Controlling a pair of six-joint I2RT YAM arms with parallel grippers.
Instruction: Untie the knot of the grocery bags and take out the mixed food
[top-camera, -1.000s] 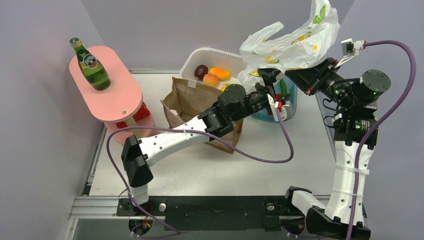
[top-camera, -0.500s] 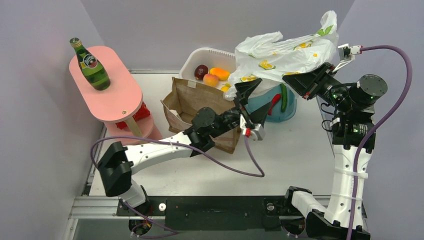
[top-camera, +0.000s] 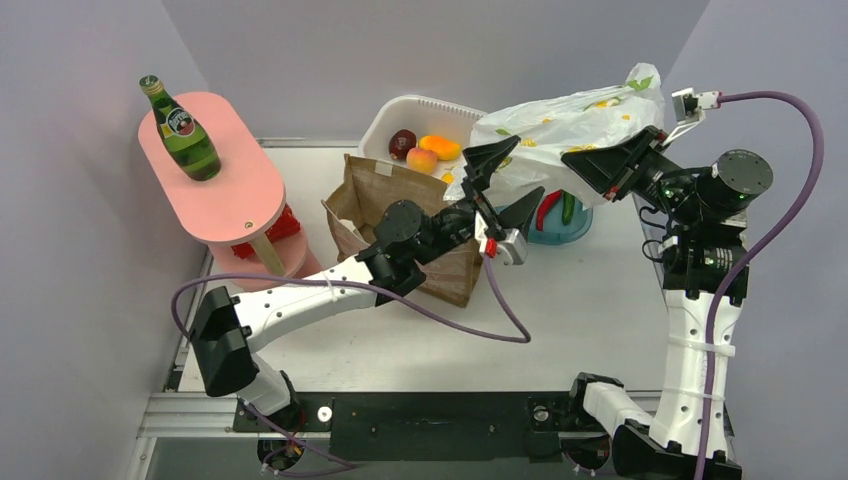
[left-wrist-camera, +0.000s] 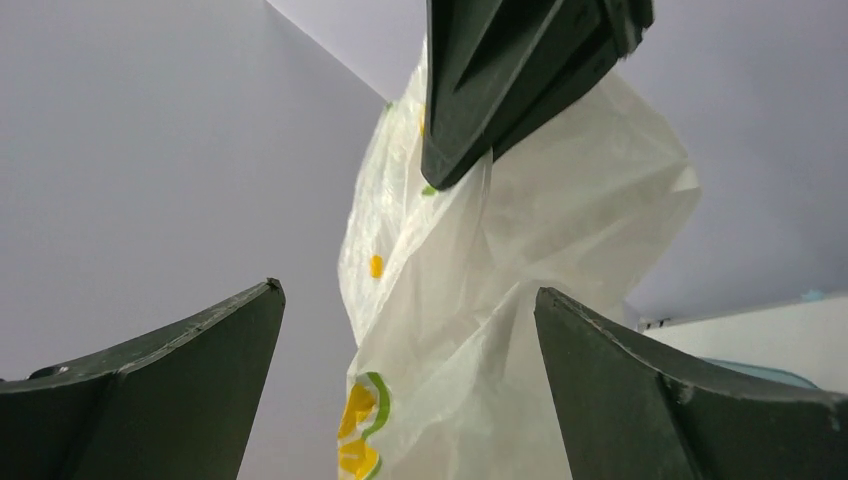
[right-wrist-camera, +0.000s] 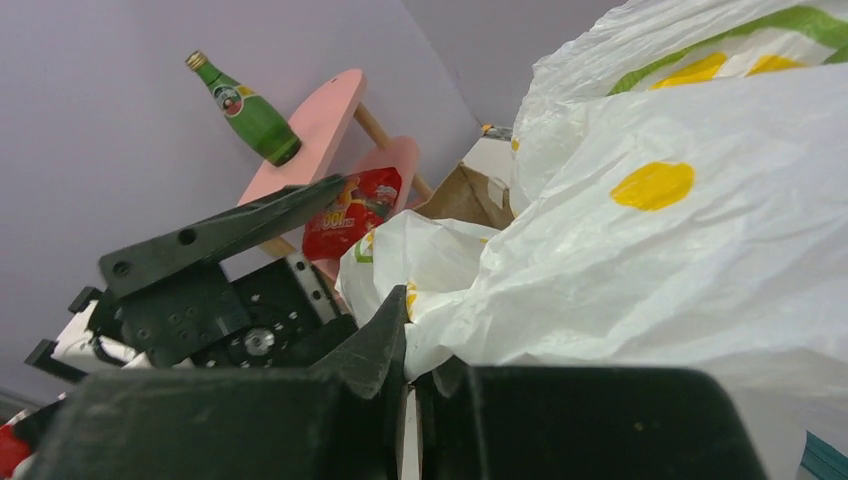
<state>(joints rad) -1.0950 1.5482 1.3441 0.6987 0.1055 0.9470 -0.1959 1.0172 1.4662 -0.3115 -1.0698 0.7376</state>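
Pale grey table (top-camera: 560, 320), lilac walls (top-camera: 400, 50) on three sides. Far left stands a pink stand (top-camera: 215, 195) with a green bottle (top-camera: 182, 128) upright on its top tier and a red snack packet (right-wrist-camera: 350, 215) on the lower one. Back centre is a white tub (top-camera: 400, 112), and a brown paper bag (top-camera: 385, 200) stands just in front of it. To the right is a teal bowl (top-camera: 575, 232) with a red pepper (top-camera: 546, 208) and a cucumber (top-camera: 568, 207) in it.

The grocery bag (top-camera: 575, 120) is off the table, draped above the bowl. The right gripper (top-camera: 580, 160) holds it; my right wrist view shows the fingers pressed together on a fold of plastic. The left gripper (top-camera: 520, 175) sits at the bag's left edge, fingers spread wide with the bag hanging ahead of them. I can't tell whether they touch it.

Poorly seen: the bag covers most of the bowl, and my left arm (top-camera: 320, 285) crosses part of the paper bag. I can't find the knot in any view; possibly it's inside the bunched plastic at the right fingers. The left wrist view cuts the bag off at the bottom.
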